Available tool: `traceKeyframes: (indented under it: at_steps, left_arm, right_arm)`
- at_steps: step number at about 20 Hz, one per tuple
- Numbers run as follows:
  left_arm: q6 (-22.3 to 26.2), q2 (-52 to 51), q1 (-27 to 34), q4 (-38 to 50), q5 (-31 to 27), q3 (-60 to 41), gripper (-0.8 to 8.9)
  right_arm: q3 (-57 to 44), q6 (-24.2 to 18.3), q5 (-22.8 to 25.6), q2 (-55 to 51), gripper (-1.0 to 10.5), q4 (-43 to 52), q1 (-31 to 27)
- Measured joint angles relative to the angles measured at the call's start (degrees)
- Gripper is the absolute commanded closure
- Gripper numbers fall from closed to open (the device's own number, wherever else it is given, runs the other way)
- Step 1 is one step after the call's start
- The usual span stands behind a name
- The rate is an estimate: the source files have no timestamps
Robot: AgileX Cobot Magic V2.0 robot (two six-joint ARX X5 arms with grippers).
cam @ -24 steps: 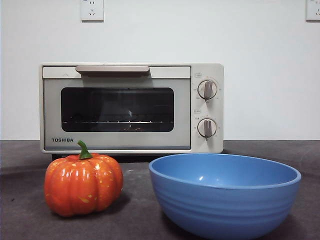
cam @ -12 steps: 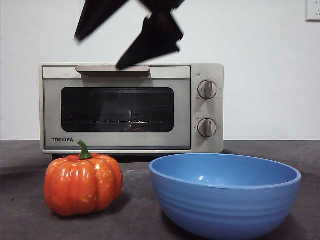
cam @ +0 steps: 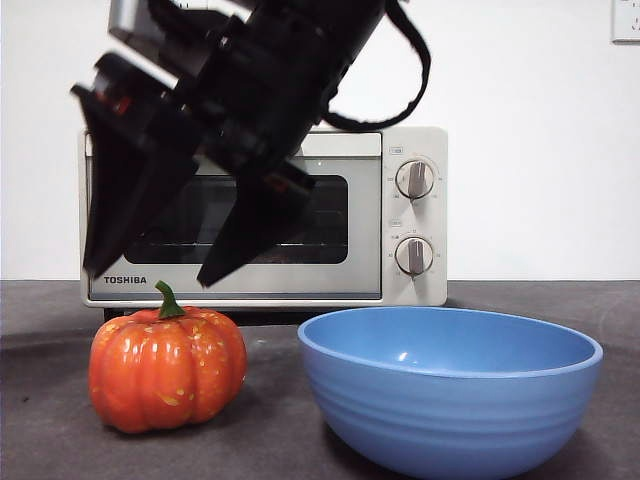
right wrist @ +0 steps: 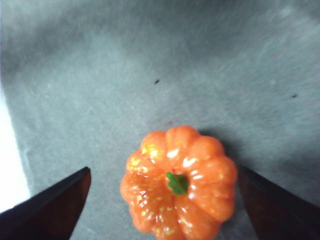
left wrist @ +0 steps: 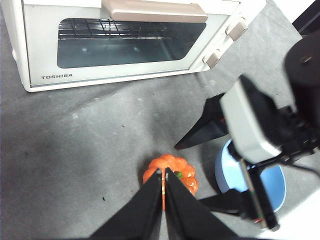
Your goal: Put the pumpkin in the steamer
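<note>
Pumpkin is sitting upright on the dark grey table, near-left in the front view, green stem pointing up and curling a bit. Nothing is touching it. To its right is the big blue bowl, close beside it but with a gap of bare table between them. Behind both, at the far side against the white wall, stands the steamer — cream box, dark glass door shut, bar handle along the top, two knobs on the right, TOSHIBA printed at the lower left.

Right gripper hangs over the pumpkin, coming in big and dark from the top of the front view and covering much of the steamer's door. Its two black jaws are spread wide apart, tips just above the pumpkin's top, one to the left of the stem and one a little right of it. From the right wrist camera the pumpkin sits right between the two jaws, with grey table showing on either side, so no contact.

Left gripper is up high and back from the action, jaws pressed together with nothing in them — its camera looks down on the pumpkin, the steamer and the other arm.
</note>
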Motion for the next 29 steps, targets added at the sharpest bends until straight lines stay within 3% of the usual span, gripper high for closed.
traceKeyframes:
  at_steps: [4,22,26,29]
  left_arm:
    - [0.0,0.0,0.0,0.0,0.0,0.0,7.98]
    - [0.0,0.0,-0.3,0.0,0.0,0.0,7.98]
    - [0.0,0.0,-0.3,0.0,0.0,0.0,7.98]
    - [0.0,0.0,-0.3,0.0,0.0,0.0,7.98]
  right_arm:
    - [0.0,0.0,2.7,2.1,4.6,1.4,0.5]
    - [0.0,-0.1,4.2,7.7,4.5,2.9,1.1]
    - [0.0,-0.1,4.4,7.8,5.8,2.8,1.2]
    - [0.0,-0.1,4.4,7.8,5.9,2.8,1.2]
